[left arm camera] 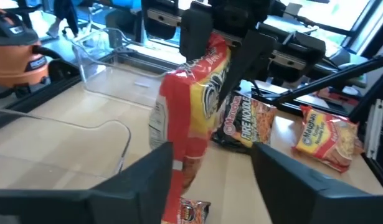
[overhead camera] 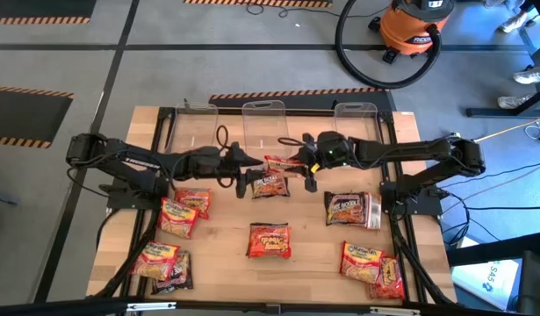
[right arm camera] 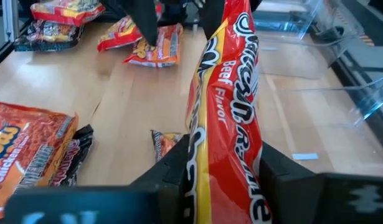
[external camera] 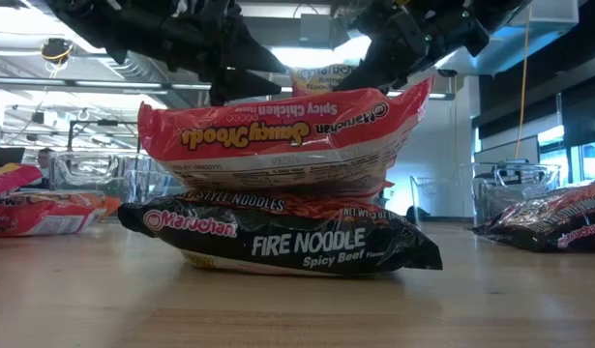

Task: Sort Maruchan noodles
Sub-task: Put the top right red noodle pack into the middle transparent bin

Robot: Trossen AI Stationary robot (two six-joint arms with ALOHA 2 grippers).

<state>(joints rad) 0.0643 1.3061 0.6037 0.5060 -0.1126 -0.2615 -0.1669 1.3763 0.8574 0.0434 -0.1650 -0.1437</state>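
The right end effector (right arm camera: 219,165) grips a red-yellow Maruchan beef packet (right arm camera: 231,106) on edge. The left end effector (left arm camera: 210,162) stands open just before it. A dark packet lies below both.

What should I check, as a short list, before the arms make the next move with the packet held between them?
1. Right gripper shut on the red and yellow packet: ok, its fingers press both faces.
2. Left gripper open: ok, its fingers stand apart on both sides of the packet's edge.
3. Packet lifted off the table: ok, it hangs upright over the wood in the right wrist view.
4. Clear tubs at the table's far edge in reach: cannot tell.
5. Packet below the hand-over, dark packet, out of the way: cannot tell, it lies right under the grippers.
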